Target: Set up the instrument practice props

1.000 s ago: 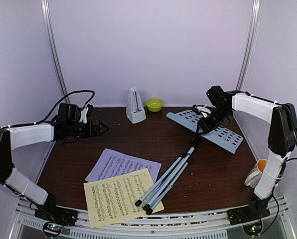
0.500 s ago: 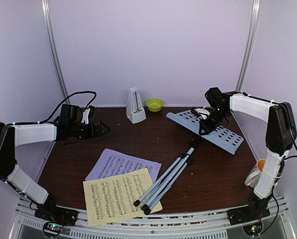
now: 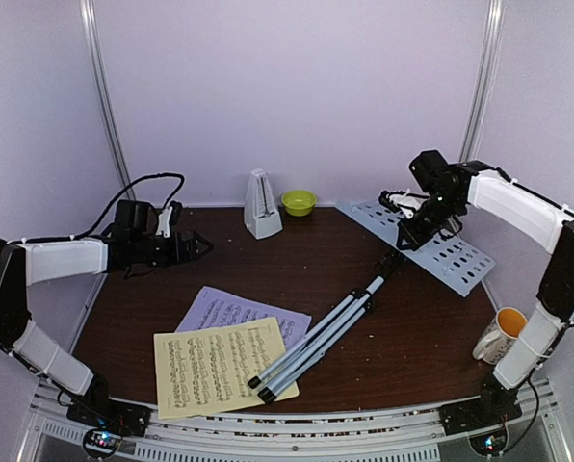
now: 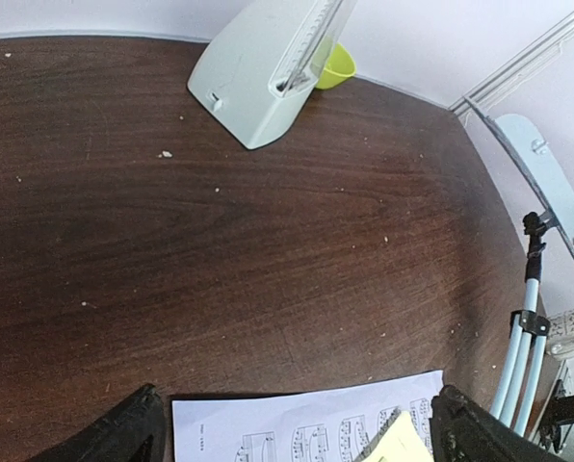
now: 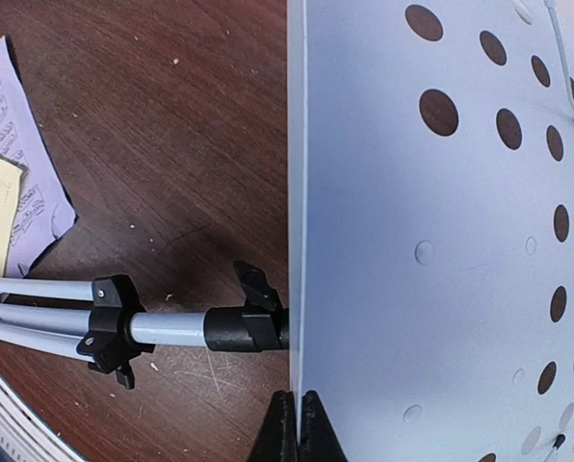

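**Q:** Left side status?
**A:** Left gripper [image 3: 201,248] hovers above the table [image 3: 123,318], jaws wide, holding nothing.

**Q:** Centre?
**A:** Yellow sheet [image 3: 213,372] lies at the front, overlapping the lilac sheet [image 3: 231,312]. Metronome [image 3: 260,204] stands upright at the back.

**Q:** Right side?
**A:** Stand [image 3: 455,254] lies slanted, with its folded leg tips on the yellow sheet. Right gripper [image 3: 409,234] has its jaws clamped on the edge of the stand's perforated plate.

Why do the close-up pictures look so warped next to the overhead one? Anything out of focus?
Top external view: soft, even, lilac-tinted light, faint shadows, all sharp. Left wrist view: wide lens bends the far edge of the table and tilts the metronome; its own fingers are dark and soft. Right wrist view: the music stand fills half the frame, bright, no glare.
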Action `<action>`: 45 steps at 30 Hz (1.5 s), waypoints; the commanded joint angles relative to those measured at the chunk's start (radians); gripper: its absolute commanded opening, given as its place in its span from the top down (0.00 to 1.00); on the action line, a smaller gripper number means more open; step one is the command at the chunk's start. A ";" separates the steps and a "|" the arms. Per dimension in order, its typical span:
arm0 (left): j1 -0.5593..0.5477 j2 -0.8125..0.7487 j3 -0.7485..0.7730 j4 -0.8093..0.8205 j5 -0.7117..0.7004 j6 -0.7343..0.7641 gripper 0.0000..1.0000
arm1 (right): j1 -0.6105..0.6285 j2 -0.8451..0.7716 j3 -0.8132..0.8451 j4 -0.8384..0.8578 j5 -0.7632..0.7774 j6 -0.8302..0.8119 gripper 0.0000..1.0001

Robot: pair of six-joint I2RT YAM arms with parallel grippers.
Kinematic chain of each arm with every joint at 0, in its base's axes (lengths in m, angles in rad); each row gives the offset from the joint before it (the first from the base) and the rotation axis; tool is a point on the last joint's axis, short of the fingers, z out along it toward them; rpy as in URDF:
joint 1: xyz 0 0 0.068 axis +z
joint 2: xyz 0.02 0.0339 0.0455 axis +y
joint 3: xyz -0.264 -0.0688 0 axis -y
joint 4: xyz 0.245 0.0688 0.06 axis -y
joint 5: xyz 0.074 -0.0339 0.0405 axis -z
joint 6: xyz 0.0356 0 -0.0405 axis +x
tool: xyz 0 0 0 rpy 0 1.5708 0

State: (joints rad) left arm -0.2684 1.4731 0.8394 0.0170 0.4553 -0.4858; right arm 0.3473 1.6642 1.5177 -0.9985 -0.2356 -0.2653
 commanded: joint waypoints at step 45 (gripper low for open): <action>-0.634 0.086 0.183 0.352 -0.436 0.384 0.09 | 0.744 -0.536 0.260 0.633 0.953 -0.745 1.00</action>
State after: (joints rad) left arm -0.8326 1.4975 0.9562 0.1673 0.1577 -0.1761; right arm 1.0538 1.1614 1.7660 -0.7765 0.5522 -0.8921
